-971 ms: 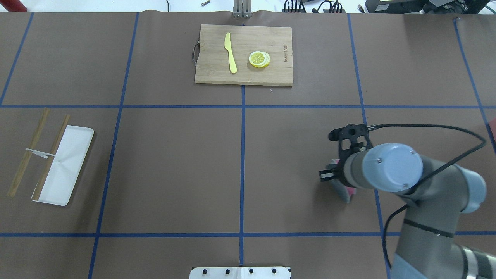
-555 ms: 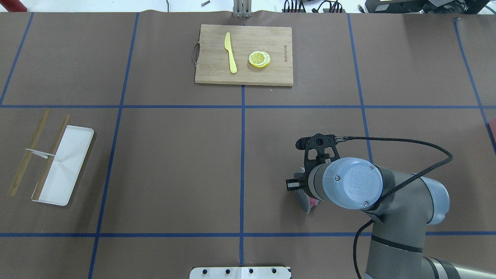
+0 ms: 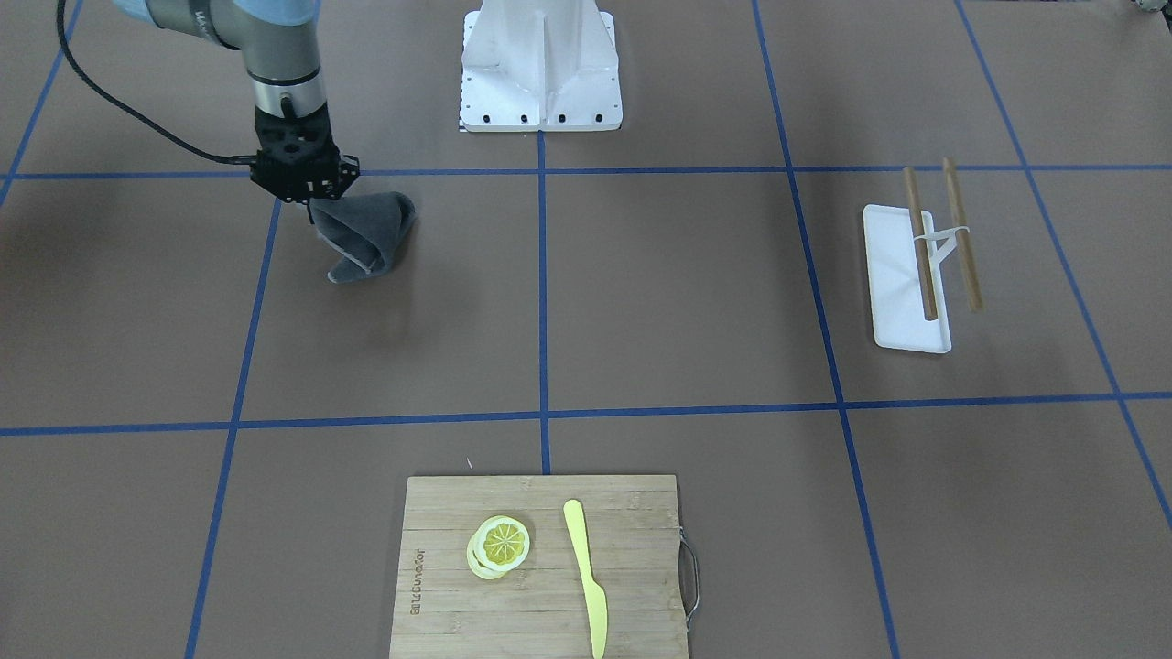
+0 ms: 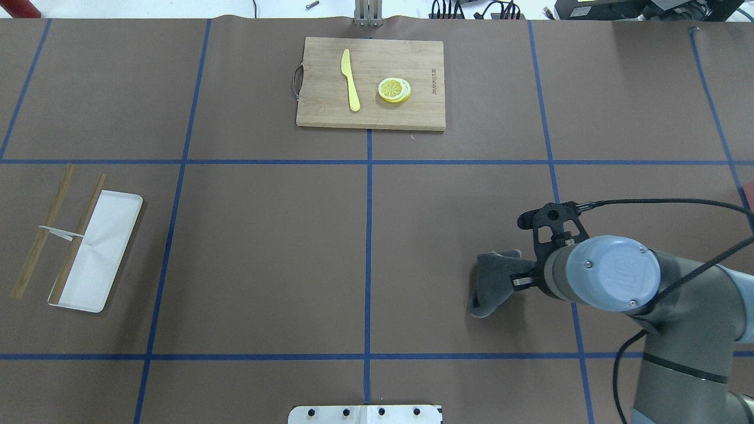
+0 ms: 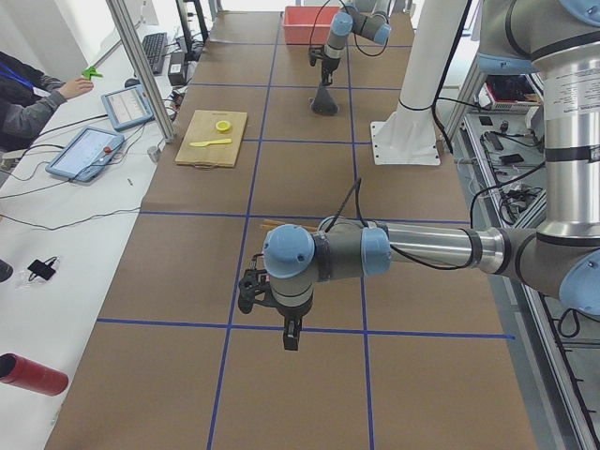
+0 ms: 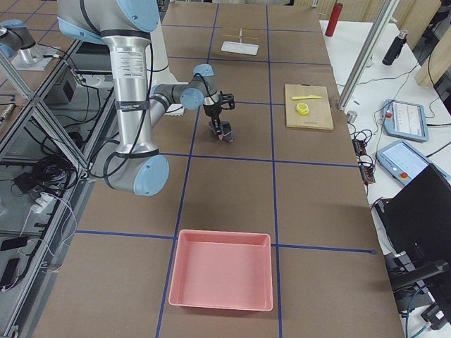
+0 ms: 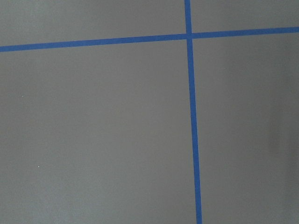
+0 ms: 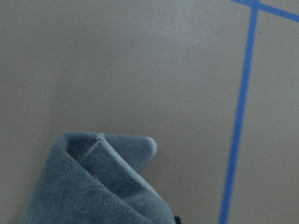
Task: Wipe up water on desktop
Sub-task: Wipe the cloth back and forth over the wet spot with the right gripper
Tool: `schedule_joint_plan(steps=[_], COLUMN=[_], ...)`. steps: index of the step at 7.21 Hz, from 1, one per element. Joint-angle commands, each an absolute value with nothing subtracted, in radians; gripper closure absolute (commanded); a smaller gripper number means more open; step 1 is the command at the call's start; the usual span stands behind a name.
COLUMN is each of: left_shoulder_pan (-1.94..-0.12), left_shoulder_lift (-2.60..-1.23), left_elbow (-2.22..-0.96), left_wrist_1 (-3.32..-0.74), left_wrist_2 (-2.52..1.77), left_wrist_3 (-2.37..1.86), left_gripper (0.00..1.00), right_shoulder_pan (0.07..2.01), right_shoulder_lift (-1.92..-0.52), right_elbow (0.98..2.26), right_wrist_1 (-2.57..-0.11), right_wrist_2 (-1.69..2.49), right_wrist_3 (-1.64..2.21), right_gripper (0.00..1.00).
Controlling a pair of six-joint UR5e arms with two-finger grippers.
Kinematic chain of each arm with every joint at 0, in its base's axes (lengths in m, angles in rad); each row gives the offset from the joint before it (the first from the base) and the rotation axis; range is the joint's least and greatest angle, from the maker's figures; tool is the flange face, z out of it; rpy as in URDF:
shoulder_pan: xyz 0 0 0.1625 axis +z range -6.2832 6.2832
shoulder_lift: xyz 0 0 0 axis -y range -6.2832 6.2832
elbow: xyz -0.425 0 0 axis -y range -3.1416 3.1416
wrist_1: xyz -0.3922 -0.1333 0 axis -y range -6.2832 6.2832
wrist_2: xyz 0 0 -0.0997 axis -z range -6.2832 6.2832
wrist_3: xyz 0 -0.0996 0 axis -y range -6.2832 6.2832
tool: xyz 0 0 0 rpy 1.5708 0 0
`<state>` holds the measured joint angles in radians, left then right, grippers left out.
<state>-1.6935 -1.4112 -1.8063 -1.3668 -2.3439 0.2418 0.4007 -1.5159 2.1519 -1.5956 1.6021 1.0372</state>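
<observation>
The brown desktop (image 4: 265, 247) with blue tape lines fills the views. No water shows on it anywhere. My right gripper (image 3: 309, 203) points down over the right half and is shut on a corner of a grey cloth (image 3: 366, 233). The cloth (image 4: 493, 281) trails onto the desktop to the left of the wrist in the overhead view, and its folded edge (image 8: 93, 186) fills the lower left of the right wrist view. My left gripper (image 5: 291, 333) hangs low over bare desktop in the exterior left view only; I cannot tell whether it is open or shut.
A bamboo cutting board (image 4: 370, 82) at the far middle carries a yellow knife (image 4: 350, 79) and lemon slices (image 4: 394, 90). A white tray (image 4: 103, 247) with chopsticks (image 4: 76, 235) lies at the left. A pink bin (image 6: 220, 270) sits past the right arm.
The right arm swept left with the cloth, then came back to the right. The cloth now trails out to the left of the gripper instead of bunching under it.
</observation>
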Motion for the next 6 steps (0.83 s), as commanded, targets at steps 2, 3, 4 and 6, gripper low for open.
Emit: schedule_joint_plan(steps=[2, 3, 4, 6], left_shoulder_pan=[-1.694, -1.694, -1.694, -1.694], left_shoulder_lift=[-1.410, -1.410, -1.410, -1.410], left_elbow=[-1.805, -1.807, -1.807, -1.806], left_wrist_1=[-1.367, -1.367, -1.367, -1.367], left_wrist_2=[-2.344, -2.344, -2.344, -2.342], left_wrist_3=[0.242, 0.242, 0.242, 0.241], left_gripper=[0.01, 0.01, 0.01, 0.01], right_shoulder_pan=[0.515, 0.561, 0.596, 0.624], right_shoulder_lift=[-1.832, -1.886, -1.938, -1.994], right_elbow=[2.198, 2.197, 2.195, 2.187], right_wrist_1=[-1.582, -1.582, -1.582, -1.585], right_wrist_2=[1.597, 1.594, 1.582, 1.517], right_wrist_3=[0.809, 0.732, 0.676, 0.620], right_gripper=[1.00, 1.00, 1.00, 1.00])
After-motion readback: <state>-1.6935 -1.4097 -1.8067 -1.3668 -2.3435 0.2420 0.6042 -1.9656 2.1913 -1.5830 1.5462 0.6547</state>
